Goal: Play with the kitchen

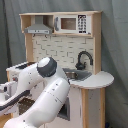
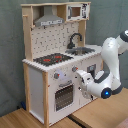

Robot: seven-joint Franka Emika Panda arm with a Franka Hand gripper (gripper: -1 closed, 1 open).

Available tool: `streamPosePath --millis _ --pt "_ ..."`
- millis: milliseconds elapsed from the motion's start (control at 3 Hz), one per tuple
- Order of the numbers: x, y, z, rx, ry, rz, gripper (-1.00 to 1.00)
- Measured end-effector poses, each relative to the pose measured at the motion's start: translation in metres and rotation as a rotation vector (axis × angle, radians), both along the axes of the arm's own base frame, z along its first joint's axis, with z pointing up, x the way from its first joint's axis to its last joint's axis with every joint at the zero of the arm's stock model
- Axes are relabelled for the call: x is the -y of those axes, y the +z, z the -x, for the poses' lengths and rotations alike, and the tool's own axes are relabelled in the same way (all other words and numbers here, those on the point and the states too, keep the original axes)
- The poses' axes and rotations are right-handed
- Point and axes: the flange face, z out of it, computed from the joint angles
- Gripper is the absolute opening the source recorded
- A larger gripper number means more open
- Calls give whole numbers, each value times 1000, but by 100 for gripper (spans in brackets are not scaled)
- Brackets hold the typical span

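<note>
**Second exterior view: arm's end close against the kitchen's front**

Second exterior view shows the kitchen (image 2: 55,60) standing on a light-wood floor (image 2: 95,112), back to a grey-green curtain (image 2: 10,50). The gripper (image 2: 80,82) sits at the front panel just beside the windowed oven door (image 2: 63,95), below the knobs (image 2: 56,76); whether its fingers are apart or together cannot be told. Bare floor lies open toward the second exterior view's right and in front of the cabinet. The stovetop (image 2: 50,59) and sink (image 2: 84,50) with its black faucet (image 2: 75,39) are unobstructed above the arm.

First exterior view has the white arm (image 1: 45,95) filling the lower left, hiding much of the kitchen's front; the rounded counter end (image 1: 97,80) juts toward the first exterior view's right with free space beyond. The hood (image 1: 39,29) and the upper cabinet (image 1: 72,22) stay clear overhead. No readable writing shows anywhere.
</note>
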Motion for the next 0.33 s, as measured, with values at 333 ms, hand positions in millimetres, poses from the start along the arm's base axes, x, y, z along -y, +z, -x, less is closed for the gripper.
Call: streamPosePath --millis 333 --pt "-24 20 25 40 114 -26 100"
